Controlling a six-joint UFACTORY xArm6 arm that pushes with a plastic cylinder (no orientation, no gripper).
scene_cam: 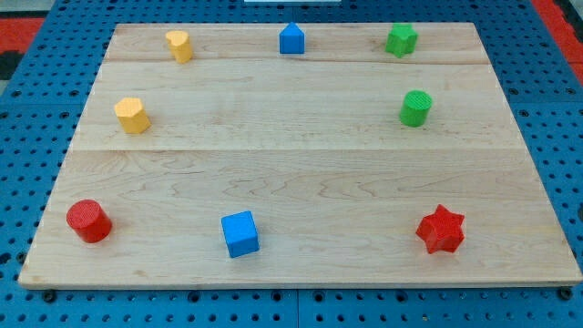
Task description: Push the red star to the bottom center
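Sitting bottom right, red star [441, 229], right of blue cube [240, 233]; tip unseen, state untellable

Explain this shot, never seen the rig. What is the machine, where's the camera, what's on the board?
One camera looks down at a wooden board lying on blue pegboard. The machine is an arm ending in a plain rod that slides blocks about; my tip does not show here, and nothing is held. Along the view's top: a yellow block, a blue block, a green block. Lower: another yellow block and a green cylinder. Near the bottom: red cylinder, blue cube, and the red star at the right.
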